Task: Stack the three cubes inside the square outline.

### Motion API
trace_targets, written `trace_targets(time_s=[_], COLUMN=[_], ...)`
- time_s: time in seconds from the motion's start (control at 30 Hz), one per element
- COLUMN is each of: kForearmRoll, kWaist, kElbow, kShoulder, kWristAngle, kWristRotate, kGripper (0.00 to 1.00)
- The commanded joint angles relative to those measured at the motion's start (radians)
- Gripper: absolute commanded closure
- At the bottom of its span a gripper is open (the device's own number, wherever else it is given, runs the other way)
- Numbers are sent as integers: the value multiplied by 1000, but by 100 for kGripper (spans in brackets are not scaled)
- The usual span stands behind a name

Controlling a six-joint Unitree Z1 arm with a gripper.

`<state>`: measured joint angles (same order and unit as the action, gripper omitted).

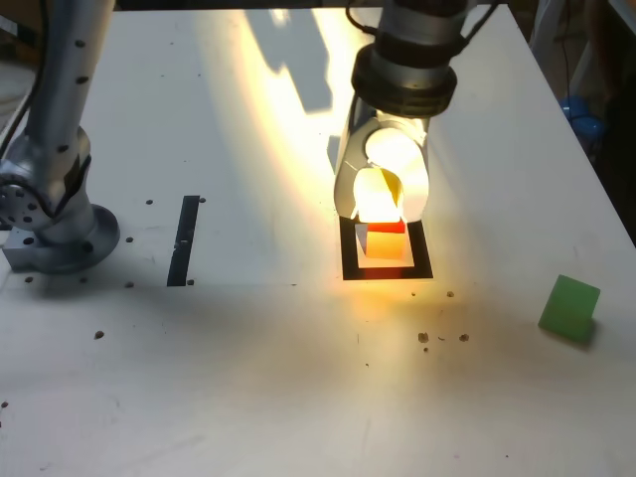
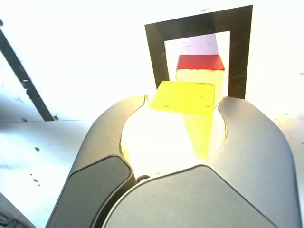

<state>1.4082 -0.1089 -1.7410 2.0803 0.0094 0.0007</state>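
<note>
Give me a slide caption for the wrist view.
Gripper carrying the yellow cube toward the red cube inside the square outline.

We see a white table (image 1: 248,397) with a black tape strip (image 1: 185,239) at left and scattered dark specks (image 1: 442,336).

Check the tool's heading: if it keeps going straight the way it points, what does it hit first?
Most likely the red cube in the square outline. The tool is shut on the yellow cube, so that cube would probably land on the red one first. The gap between them is hard to judge through the glare.
</note>
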Motion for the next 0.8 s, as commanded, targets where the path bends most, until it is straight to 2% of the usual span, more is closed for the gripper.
trace_targets(time_s=[0.0,0.37,0.43,0.6,0.67,0.77], kForearmRoll=[10,14,8,-5,-6,-6], kWaist=[4,18,19,20,20,20], kElbow=[-19,-33,-34,-29,-26,-22], kShoulder=[14,40,46,54,54,53], kWristAngle=[1,3,-1,-11,-13,-13], kWristRotate=[7,23,32,51,52,52], kGripper=[71,70,58,10,2,1])
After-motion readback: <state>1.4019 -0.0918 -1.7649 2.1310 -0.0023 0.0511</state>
